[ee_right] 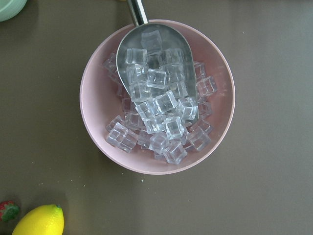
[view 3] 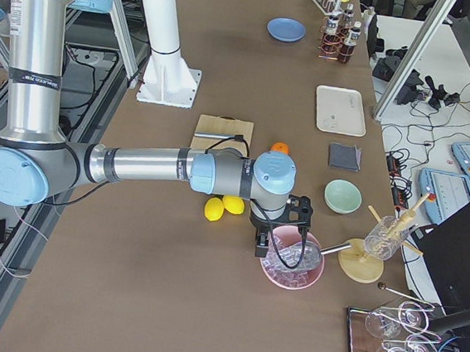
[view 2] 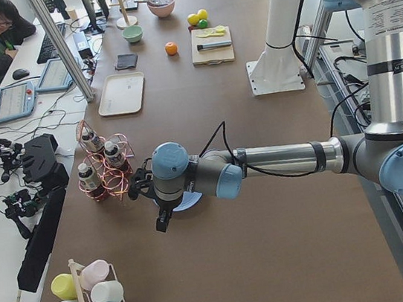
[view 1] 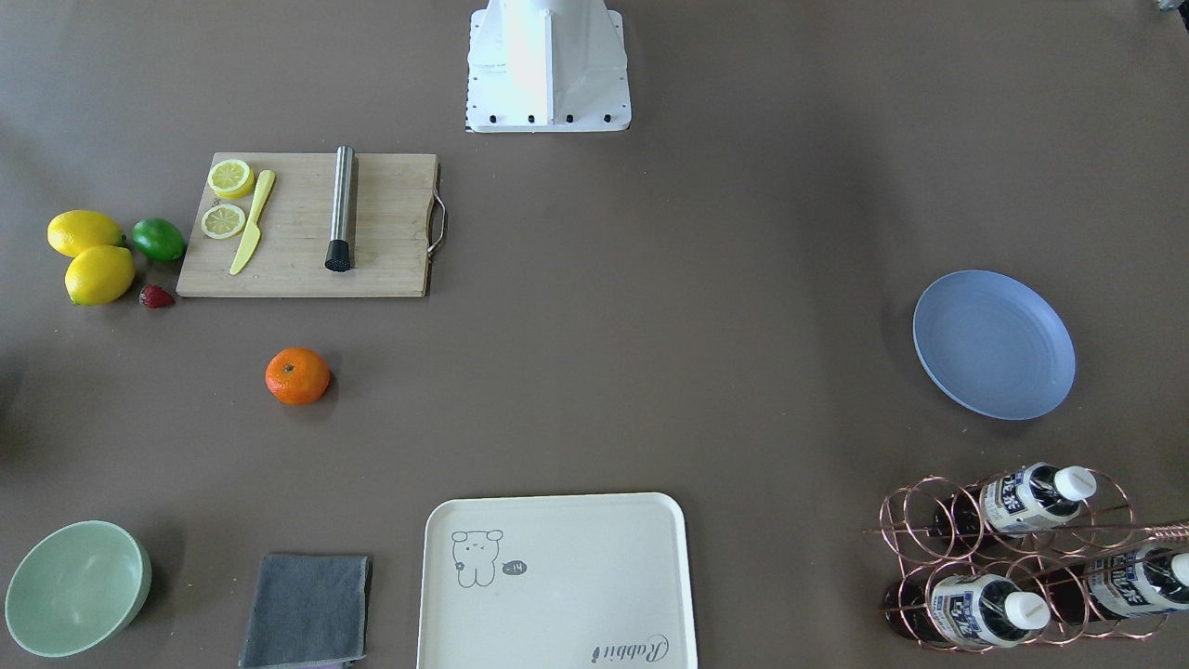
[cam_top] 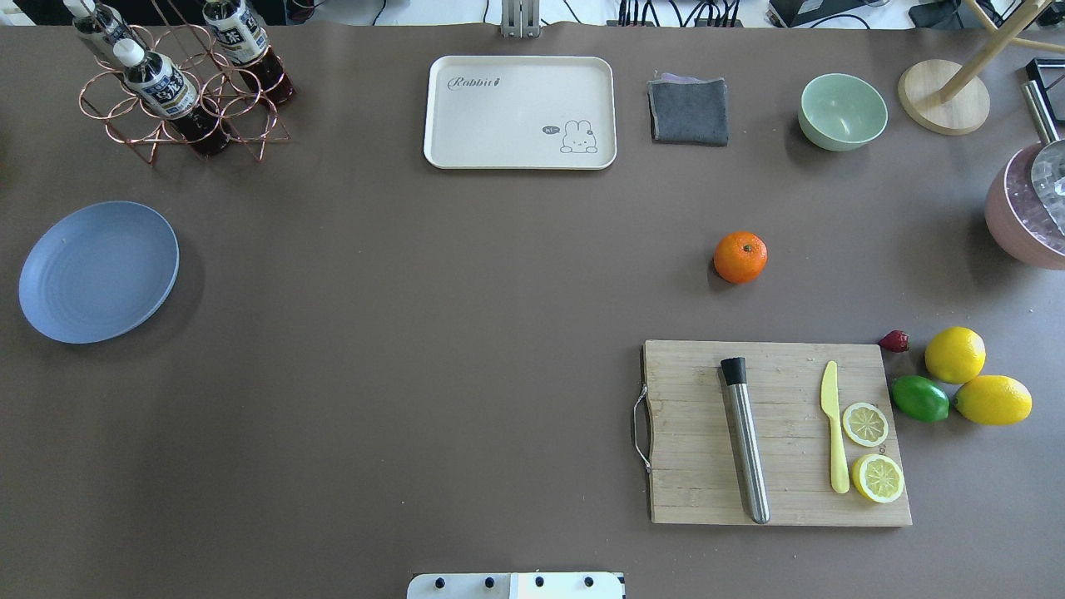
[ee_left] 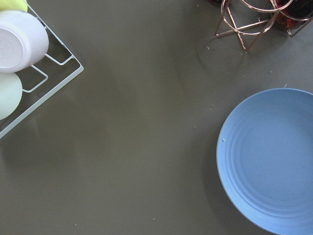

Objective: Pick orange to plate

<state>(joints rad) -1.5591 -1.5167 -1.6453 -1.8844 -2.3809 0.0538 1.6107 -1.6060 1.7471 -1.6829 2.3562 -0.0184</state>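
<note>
The orange lies alone on the brown table, between the cutting board and the grey cloth, and shows small in the side views. The blue plate sits bare near the table's left end. My left gripper hangs above the table beside the plate. My right gripper hovers over a pink bowl of ice, far from the orange. Both grippers show only in the side views, and both are open.
A cutting board holds a steel muddler, a yellow knife and lemon slices. Lemons, a lime and a strawberry lie beside it. A cream tray, grey cloth, green bowl, bottle rack and ice bowl line the edges.
</note>
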